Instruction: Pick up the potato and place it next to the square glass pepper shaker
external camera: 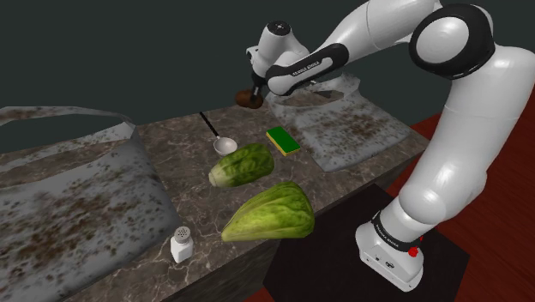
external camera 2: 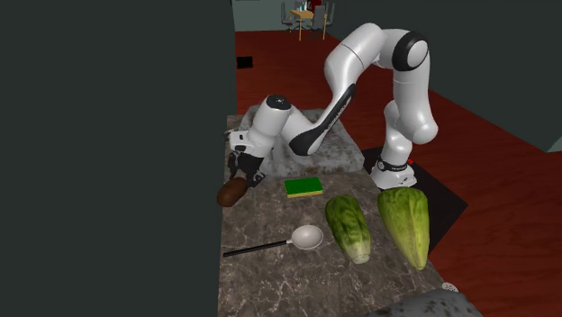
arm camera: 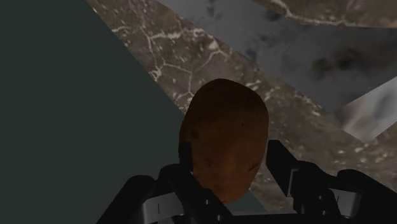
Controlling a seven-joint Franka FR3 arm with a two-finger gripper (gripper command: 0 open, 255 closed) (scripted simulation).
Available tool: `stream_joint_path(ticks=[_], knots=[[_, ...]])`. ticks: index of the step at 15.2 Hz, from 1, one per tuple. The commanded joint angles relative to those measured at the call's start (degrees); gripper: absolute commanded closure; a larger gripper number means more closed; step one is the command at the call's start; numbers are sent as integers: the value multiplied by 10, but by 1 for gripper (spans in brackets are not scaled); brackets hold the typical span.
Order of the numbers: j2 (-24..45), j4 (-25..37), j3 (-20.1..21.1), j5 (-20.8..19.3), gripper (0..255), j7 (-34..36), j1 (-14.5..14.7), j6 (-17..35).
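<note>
Wrist view: the potato (arm camera: 224,143), brown and oval, is seen between the two black fingers (arm camera: 275,158), which are pressed against its sides, with veined brown stone behind it.
Gripper: the gripper (external camera 2: 239,180) is closed on the potato, and the hand is pointed down at the counter's back edge.
Potato: it is held at the back of the counter (external camera: 163,146), just beside the dark grey-green wall (external camera 2: 108,153); whether it is raised off the stone cannot be told.
Pepper shaker: the shaker (external camera: 181,244), drawn white with a dotted top, is set upright near the counter's front edge, at the shoulder view's lower left, well apart from the potato.
Lettuce: a smaller lettuce head (external camera: 242,165) and a larger lettuce head (external camera: 270,213) are laid on the counter between potato and shaker, and the larger one is found just beside the shaker.
Spoon: a spoon (external camera: 225,144) with a pale bowl and a dark handle is laid near the smaller lettuce head, its handle pointed toward the wall.
Sponge: a green sponge (external camera: 282,140) with a yellow edge is laid flat near the spoon's bowl.
Arm: the white arm (external camera: 446,51) is arched from the stand (external camera: 390,249), at the shoulder view's lower right, over to the potato.
Floor: a red-brown floor (external camera 2: 504,180) is seen beyond the counter.
</note>
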Motion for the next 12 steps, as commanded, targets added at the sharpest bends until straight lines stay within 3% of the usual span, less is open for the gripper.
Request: stream_joint_path(ticks=[1,8,9,12], knots=[[-10,2,5,10,255,-9,-3,-11],[-31,12,15,32,255,-30,-9,-40],[-31,12,14,32,0,-30,-9,-40],[-63,-67,-17,5,0,168,19,8]])
